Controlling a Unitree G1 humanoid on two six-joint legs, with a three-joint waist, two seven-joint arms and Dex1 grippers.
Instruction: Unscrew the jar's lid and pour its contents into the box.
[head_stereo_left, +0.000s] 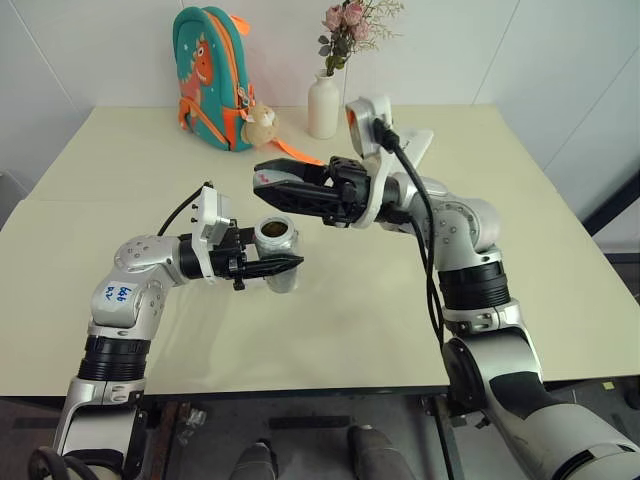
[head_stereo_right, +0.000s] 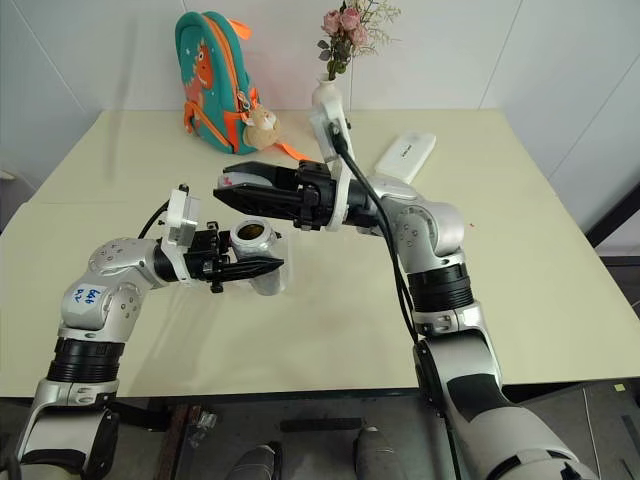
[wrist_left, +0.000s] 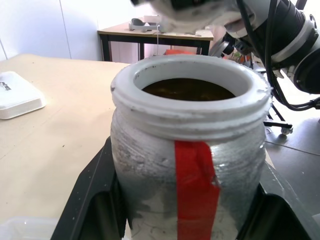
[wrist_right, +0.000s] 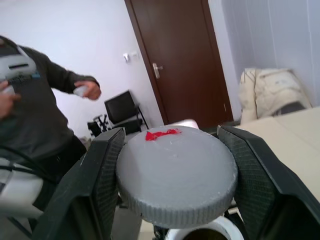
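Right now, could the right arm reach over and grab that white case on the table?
Probably not yet: the right gripper is shut on the lid, raised above the open jar. The white case lies unobstructed beside that arm.

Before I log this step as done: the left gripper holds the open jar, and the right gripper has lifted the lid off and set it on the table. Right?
Not quite. The lid is not on the table; the right gripper holds it clamped just above the jar, as the right wrist view shows. The left gripper does hold the open jar.
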